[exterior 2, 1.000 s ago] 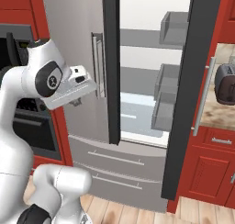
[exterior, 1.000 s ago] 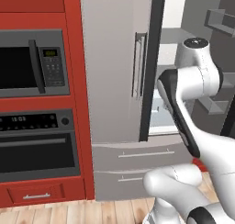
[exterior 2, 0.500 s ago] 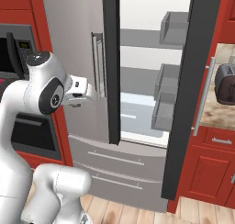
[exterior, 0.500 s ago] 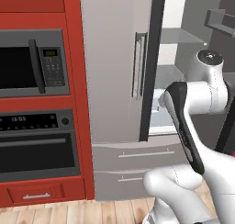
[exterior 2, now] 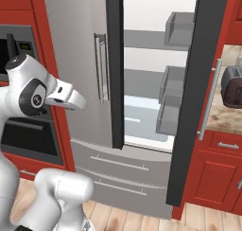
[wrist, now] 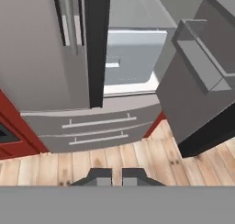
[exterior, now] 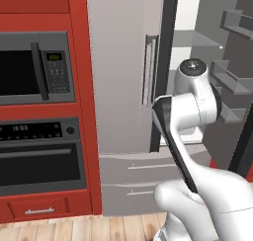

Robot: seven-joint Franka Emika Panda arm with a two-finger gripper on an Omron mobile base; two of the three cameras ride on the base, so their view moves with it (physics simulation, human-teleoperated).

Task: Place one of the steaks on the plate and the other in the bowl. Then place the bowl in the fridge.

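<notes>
Two small dark finger tips of the gripper [wrist: 116, 175] sit nearly pressed together with only a thin slit between them and nothing pinched, pointing down at the pale wooden plank floor [wrist: 137, 159] in front of the tall grey steel-look fridge [exterior 2: 85, 59]. Its right-hand door [exterior 2: 189, 102] stands swung wide, showing grey inner shelves [exterior 2: 142, 85] and door bins, while the left door with its long vertical bar handle [exterior: 149, 69] is shut. I cannot make out the steaks or the bowl from where I stand, so whether the bowl is already inside is beyond me. The white arm [exterior: 190, 104] is folded close by the opening, beside the red cabinet holding the black-windowed microwave [exterior: 29, 67] and wall oven [exterior: 42, 158]. My worry is a swing of that bulky elbow: it hangs near the dark door edge and could clip it or the shelf fronts if the base turns carelessly.
</notes>
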